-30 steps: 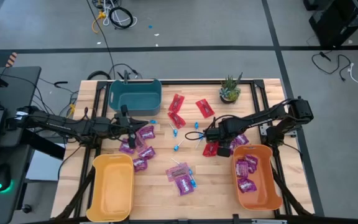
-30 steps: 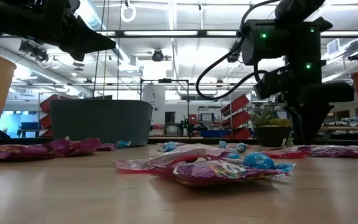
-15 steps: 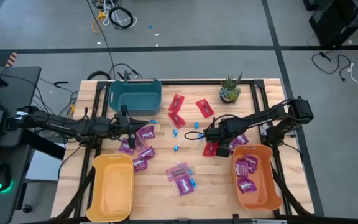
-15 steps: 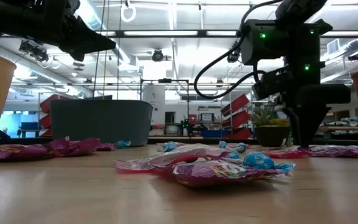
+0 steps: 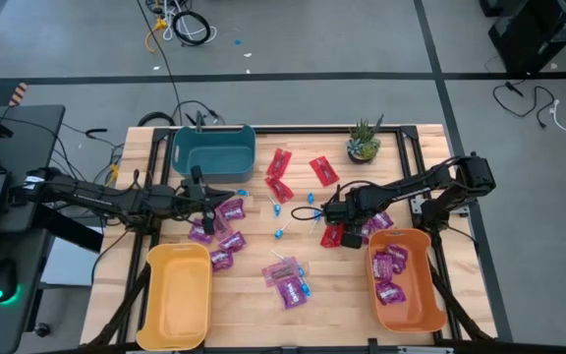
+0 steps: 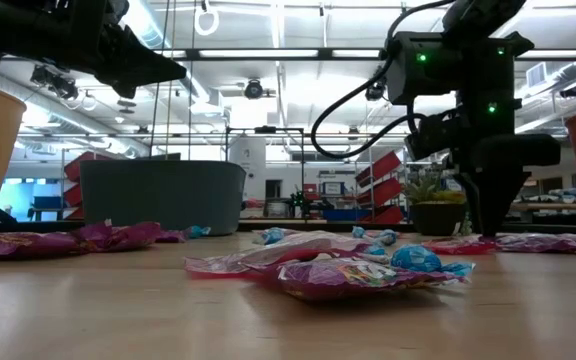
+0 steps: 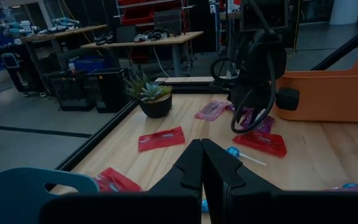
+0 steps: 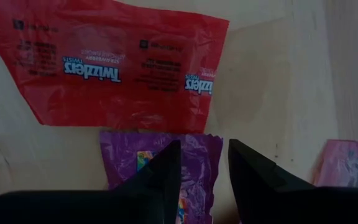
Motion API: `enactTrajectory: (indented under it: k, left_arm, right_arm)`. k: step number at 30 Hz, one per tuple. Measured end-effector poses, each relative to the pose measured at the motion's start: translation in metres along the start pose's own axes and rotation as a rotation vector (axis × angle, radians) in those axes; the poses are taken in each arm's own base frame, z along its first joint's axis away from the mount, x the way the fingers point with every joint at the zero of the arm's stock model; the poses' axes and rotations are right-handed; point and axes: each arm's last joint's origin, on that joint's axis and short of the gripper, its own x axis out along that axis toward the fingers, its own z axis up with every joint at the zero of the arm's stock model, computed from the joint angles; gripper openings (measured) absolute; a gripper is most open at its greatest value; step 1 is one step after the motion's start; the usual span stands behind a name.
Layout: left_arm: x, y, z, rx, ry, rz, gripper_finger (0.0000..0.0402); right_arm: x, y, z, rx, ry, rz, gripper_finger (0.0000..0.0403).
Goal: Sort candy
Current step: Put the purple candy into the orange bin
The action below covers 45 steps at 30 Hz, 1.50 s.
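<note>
The right end effector (image 8: 202, 163), fingers spread, straddles a purple packet (image 8: 194, 152) lying on the table (image 5: 342, 295) just beside a red Twizzlers packet (image 8: 104, 68). The left end effector (image 7: 202, 163), pressed together, hovers empty near the teal bin (image 5: 213, 149).

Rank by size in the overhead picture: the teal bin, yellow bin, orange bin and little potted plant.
Yellow bin and orange bin: alike, jointly largest.
Teal bin: a little smaller.
Potted plant: smallest.

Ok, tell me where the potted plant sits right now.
In the high view the potted plant stands near the table's far edge on the right side, just right of the red packets and beyond the right gripper.
</note>
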Motion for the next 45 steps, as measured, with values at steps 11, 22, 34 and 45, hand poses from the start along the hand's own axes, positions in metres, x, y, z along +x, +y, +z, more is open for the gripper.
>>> enactTrajectory:
  k: [11, 22, 34, 45]
  left_arm:
    - [0.0, 0.0, 0.0, 0.0, 0.0, 0.0, 0.0006]
    - [0.0, 0.0, 0.0, -0.001, -0.001, 0.0, 0.0006]
    - [0.0, 0.0, 0.0, -0.001, -0.001, 0.0, 0.0006]
    - [0.0, 0.0, 0.0, -0.001, 0.0, 0.0, 0.0006]
  right_arm:
    - [0.008, -0.002, -0.008, 0.024, 0.031, -0.012, 0.0139]
    - [0.016, -0.003, -0.01, 0.027, 0.007, -0.001, 0.0143]
    - [0.017, -0.007, -0.007, 0.03, -0.008, 0.001, 0.0064]
    - [0.014, -0.007, -0.006, 0.031, -0.017, -0.007, 0.0002]
